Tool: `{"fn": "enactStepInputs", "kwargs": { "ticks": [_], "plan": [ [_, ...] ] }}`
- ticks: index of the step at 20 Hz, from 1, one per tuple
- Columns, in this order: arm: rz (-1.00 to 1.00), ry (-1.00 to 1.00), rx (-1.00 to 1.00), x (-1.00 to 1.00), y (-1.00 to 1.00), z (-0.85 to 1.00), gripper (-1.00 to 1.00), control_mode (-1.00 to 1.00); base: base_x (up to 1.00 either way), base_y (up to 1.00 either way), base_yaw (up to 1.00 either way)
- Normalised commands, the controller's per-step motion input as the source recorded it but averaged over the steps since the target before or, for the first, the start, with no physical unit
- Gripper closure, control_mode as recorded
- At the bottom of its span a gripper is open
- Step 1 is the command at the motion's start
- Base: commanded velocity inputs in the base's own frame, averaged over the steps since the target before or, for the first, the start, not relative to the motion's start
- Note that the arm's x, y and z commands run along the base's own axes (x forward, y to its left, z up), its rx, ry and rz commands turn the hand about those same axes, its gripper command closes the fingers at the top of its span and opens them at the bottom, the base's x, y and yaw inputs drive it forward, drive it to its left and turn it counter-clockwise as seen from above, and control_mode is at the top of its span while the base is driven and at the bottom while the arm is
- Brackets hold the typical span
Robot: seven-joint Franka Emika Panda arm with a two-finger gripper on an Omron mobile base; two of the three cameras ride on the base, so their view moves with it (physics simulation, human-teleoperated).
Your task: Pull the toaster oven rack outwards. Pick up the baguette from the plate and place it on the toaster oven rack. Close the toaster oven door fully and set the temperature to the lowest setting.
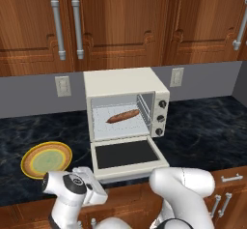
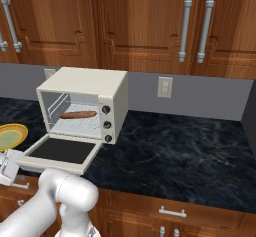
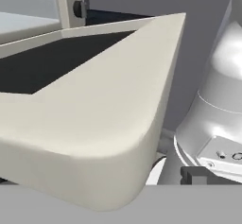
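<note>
While the baguette point(image 1: 123, 116) lies on the toaster oven rack point(image 1: 116, 124), the toaster oven door point(image 1: 126, 154) hangs flat over the table's point(image 1: 202, 131) front edge; the tool's jaws are released beneath the door's corner.

Blocked close above the pincer by the lowered toaster oven door point(image 3: 94, 109); stood clear below its corner.

No readable text, label, brand, number or sign on the toaster oven point(image 1: 126, 105), its knobs, the plate point(image 1: 47, 159), cabinets or wall outlets.
</note>
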Motion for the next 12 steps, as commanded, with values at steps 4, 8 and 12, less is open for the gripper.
{"fn": "enactStepInputs", "kwargs": {
  "ticks": [4, 8, 12],
  "plan": [
    [0.00, 0.00, 0.09, 0.01, -0.82, 0.25, -1.00, -1.00, 0.00, 0.00, 0.00],
    [0.00, 0.00, 0.06, 0.03, -0.84, 0.36, -1.00, -1.00, 0.00, 0.00, 0.00],
    [0.00, 0.00, 0.04, 0.10, -0.86, 0.44, -1.00, -1.00, 0.00, 0.00, 0.00]
  ]
}}
